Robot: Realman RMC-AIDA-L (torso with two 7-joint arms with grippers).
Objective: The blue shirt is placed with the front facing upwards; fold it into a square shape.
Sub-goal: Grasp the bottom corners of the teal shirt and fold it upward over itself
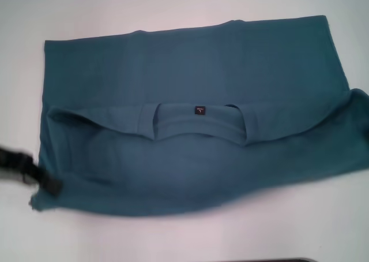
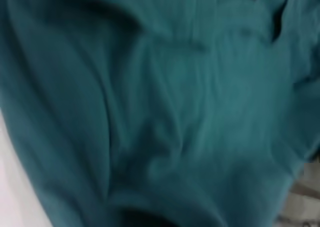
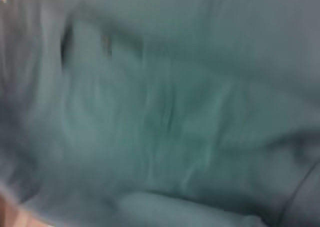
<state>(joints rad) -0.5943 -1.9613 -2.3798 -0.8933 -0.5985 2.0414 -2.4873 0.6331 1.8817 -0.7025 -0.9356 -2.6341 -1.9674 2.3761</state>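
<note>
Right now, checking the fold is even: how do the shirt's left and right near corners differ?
On the blue shirt, the left near corner sits at the left gripper, inside the head view; the right near corner lies farther from the robot and runs to the view's edge, with no gripper visible there. Both are the same teal cloth.

The blue shirt (image 1: 190,66) is a plain dark teal-blue all over, with no print showing. At its collar sits a small dark neck label (image 1: 200,109) bearing a tiny reddish mark. The surface (image 1: 173,239) beneath is plain white. The left gripper (image 1: 53,185) at the near left is black.
</note>
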